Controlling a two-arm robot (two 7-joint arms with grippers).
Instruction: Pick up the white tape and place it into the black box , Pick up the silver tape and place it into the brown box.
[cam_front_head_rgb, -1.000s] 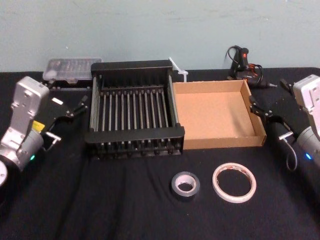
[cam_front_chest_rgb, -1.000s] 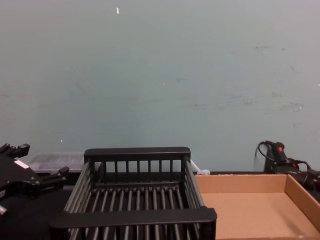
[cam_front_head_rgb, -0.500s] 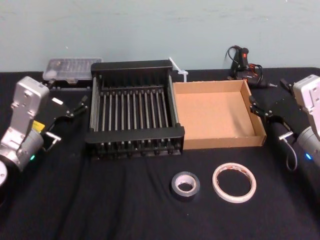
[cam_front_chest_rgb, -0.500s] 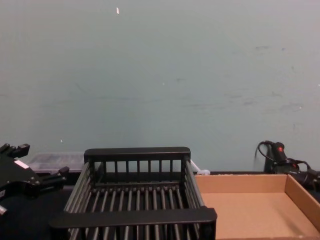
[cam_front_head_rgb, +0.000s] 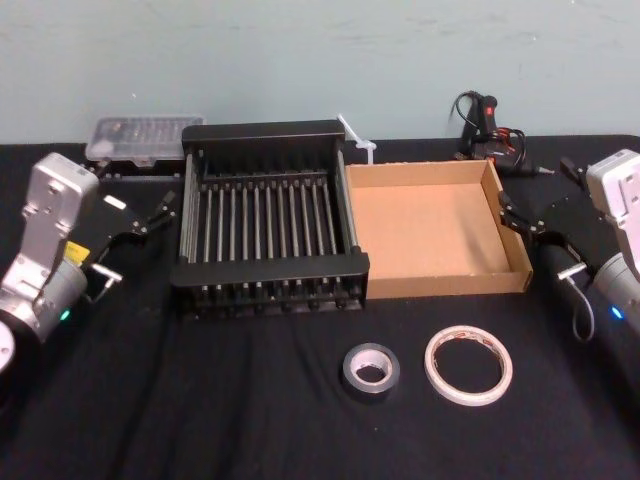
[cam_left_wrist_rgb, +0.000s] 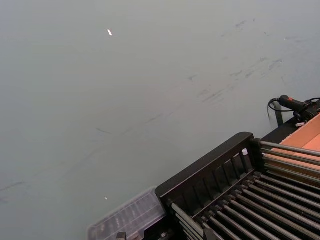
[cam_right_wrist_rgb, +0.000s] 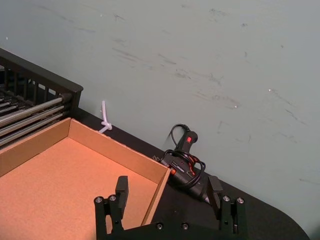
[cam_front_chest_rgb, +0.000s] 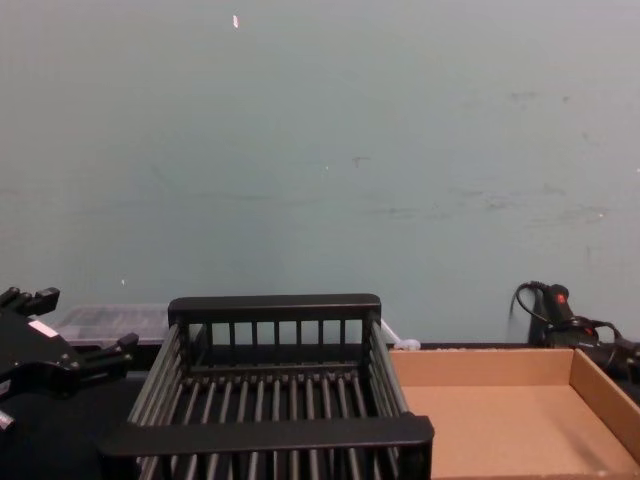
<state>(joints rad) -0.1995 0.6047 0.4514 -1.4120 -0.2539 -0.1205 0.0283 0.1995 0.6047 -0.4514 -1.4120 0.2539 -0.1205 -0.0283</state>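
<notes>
Lying nearest the robot on the black bench (cam_front_head_rgb: 200, 400), the two rolls are untouched: the silver tape (cam_front_head_rgb: 371, 371) sits just left of the white tape (cam_front_head_rgb: 469, 364), close together but apart. Neither is in a box, so by my reading nothing of the task is done; both picks and both placements are left.

Beyond the rolls stand the containers, side by side and touching or nearly so. The black box (cam_front_head_rgb: 268, 272) is on the left with its slatted floor bare, and the brown box (cam_front_head_rgb: 437, 282) is on the right, bare as well. The white tape lies in front of the brown box, so it has to cross leftward to reach the black one, while the silver tape lies near the seam between the two.

The left gripper (cam_front_head_rgb: 150, 215) hangs beside the black box's left wall, fingers spread with nothing between them. The right gripper (cam_front_head_rgb: 518, 219) sits by the brown box's right wall; its fingers (cam_right_wrist_rgb: 121, 189) look spread and bare in the right wrist view, though the head view shows them poorly. Both grippers are well apart from the rolls, farther back and out to the sides.

Farthest back, a clear case (cam_front_head_rgb: 143, 135) and a corded tool (cam_front_head_rgb: 486, 125) rest by the wall.
</notes>
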